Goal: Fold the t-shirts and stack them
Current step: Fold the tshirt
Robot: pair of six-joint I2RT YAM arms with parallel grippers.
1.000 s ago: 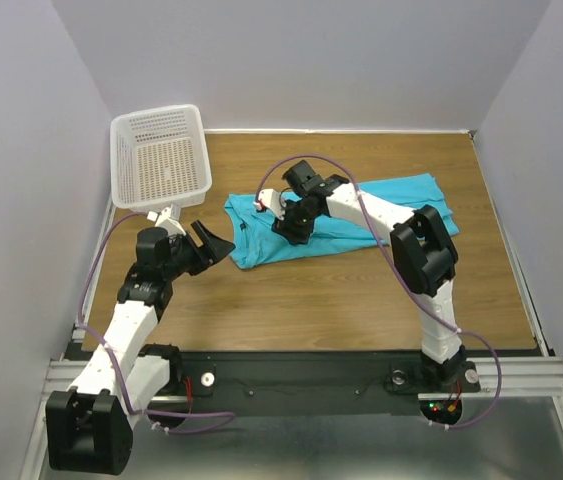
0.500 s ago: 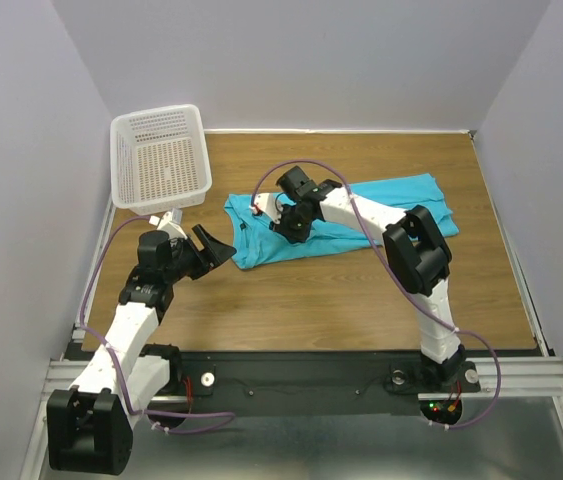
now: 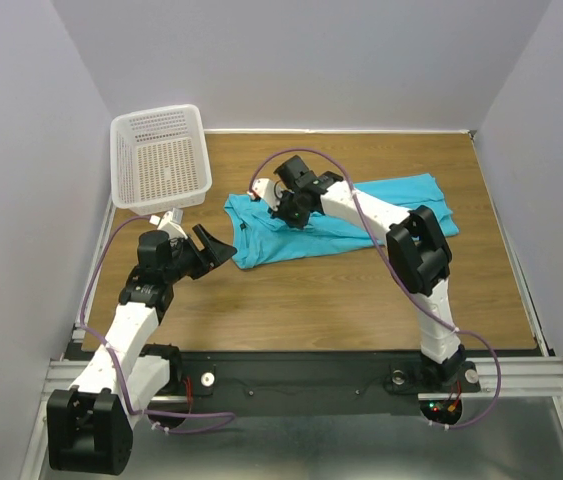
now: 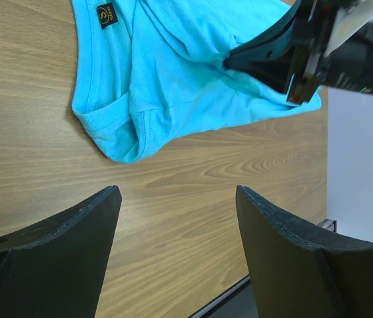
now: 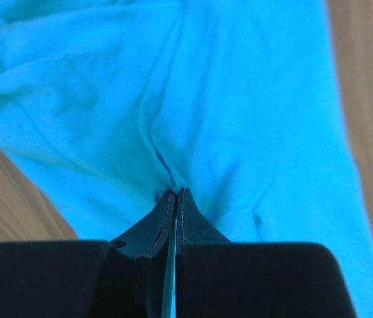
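Observation:
A turquoise t-shirt (image 3: 401, 195) lies partly folded on the wooden table, its collar end to the left. My right gripper (image 3: 283, 212) is down on the shirt's left part, and in the right wrist view its jaws (image 5: 175, 191) are shut on a pinched ridge of the cloth (image 5: 239, 99), with creases running out from the tips. My left gripper (image 3: 223, 247) hovers open just left of the shirt's near corner. The left wrist view has its fingers (image 4: 176, 192) wide apart over bare wood, with the shirt (image 4: 166, 79), its dark neck label (image 4: 106, 13) and the right gripper (image 4: 252, 56) beyond.
A white mesh basket (image 3: 161, 160) stands at the table's back left corner, tilted against the wall. Bare wood (image 3: 341, 300) spreads between the shirt and the arm bases. Walls close the table in on three sides.
The right gripper has closed on the shirt cloth and shifted a little toward the back left. The left arm has barely moved and stays open.

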